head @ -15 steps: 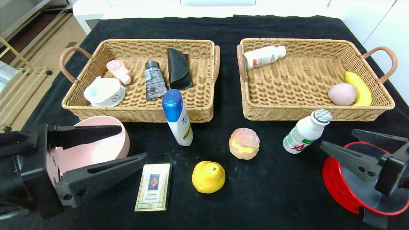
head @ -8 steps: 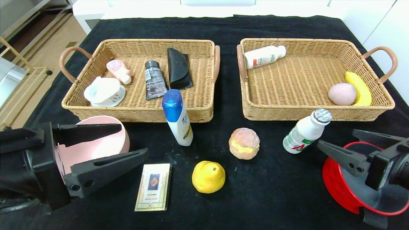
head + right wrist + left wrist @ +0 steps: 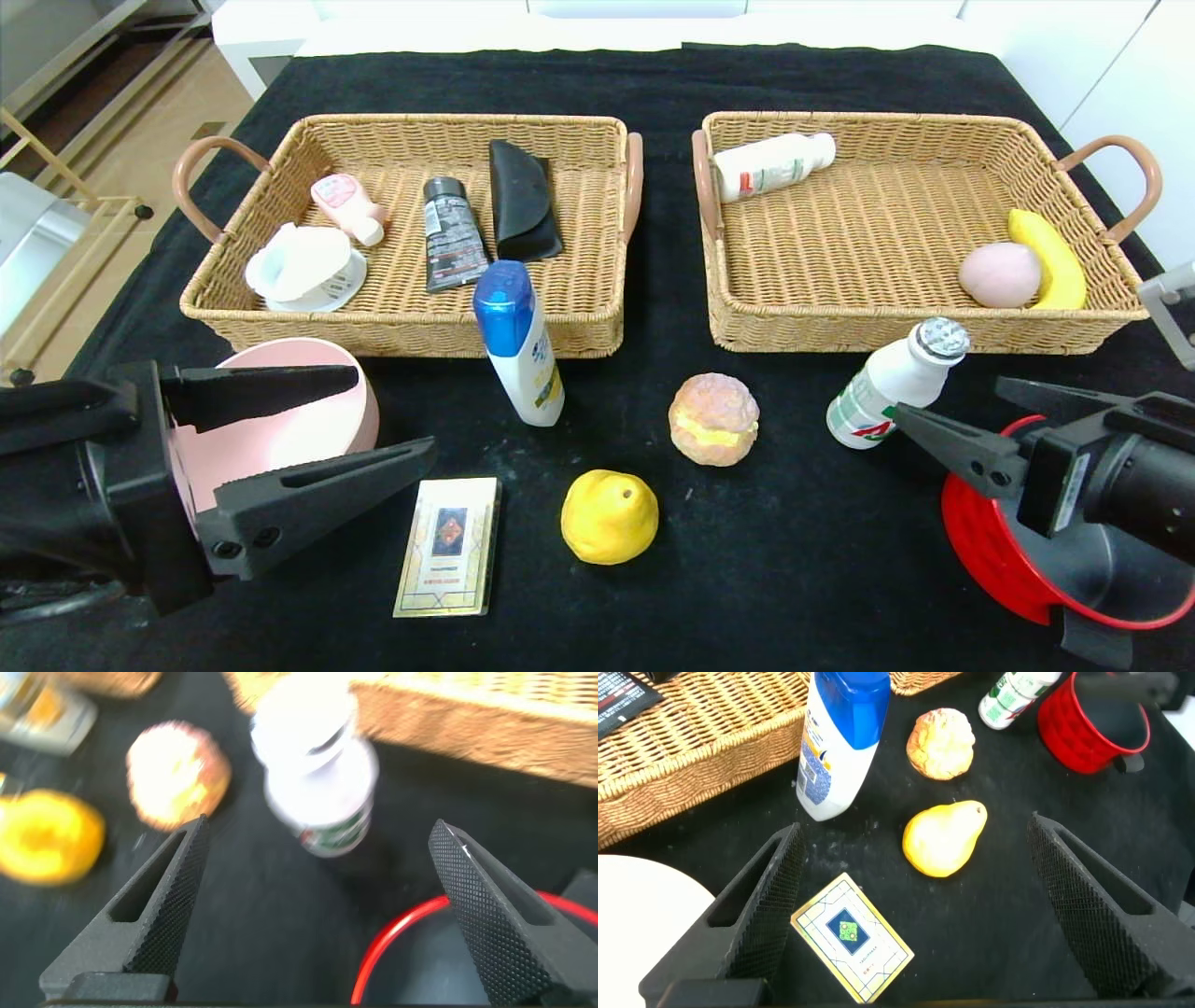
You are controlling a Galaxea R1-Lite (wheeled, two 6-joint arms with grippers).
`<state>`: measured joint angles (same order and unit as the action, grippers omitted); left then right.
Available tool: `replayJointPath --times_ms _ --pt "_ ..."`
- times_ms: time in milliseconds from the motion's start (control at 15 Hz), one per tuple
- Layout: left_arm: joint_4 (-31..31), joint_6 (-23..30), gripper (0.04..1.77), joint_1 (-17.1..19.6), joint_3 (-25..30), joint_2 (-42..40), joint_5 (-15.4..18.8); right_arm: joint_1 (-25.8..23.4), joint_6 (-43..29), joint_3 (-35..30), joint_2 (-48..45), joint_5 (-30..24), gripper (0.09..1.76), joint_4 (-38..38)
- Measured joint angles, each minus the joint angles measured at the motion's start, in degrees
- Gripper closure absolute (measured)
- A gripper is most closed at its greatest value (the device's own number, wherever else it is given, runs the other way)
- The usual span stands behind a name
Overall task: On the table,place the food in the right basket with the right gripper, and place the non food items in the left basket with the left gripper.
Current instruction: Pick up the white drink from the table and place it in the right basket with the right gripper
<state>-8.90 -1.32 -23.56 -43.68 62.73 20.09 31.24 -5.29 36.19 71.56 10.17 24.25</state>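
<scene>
My right gripper (image 3: 952,401) is open, its fingers on either side of the base of a white drink bottle (image 3: 878,385) that stands in front of the right basket (image 3: 915,331). The bottle lies between the open fingers in the right wrist view (image 3: 318,775). A cream puff (image 3: 713,418) and a yellow pear (image 3: 609,515) sit mid-table. My left gripper (image 3: 392,415) is open and empty at the front left, over a pink bowl (image 3: 280,437). A blue-capped shampoo bottle (image 3: 518,345) and a card box (image 3: 448,546) are near it. The left basket (image 3: 401,336) holds several non-food items.
A red cup (image 3: 990,541) sits under my right arm at the front right. The right basket holds a white bottle (image 3: 770,166), a pink egg-shaped item (image 3: 999,274) and a banana (image 3: 1050,257). The table edge runs close to both basket handles.
My right gripper has moved left and forward, closing in on the white drink bottle. My left gripper has barely shifted. No object has moved.
</scene>
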Motion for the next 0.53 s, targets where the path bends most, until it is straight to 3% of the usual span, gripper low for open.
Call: replayJointPath --times_ms 533 --pt "0.0 0.0 0.09 0.0 0.2 0.0 0.2 0.8 -0.7 2.2 7.4 4.8 0.14 6.6"
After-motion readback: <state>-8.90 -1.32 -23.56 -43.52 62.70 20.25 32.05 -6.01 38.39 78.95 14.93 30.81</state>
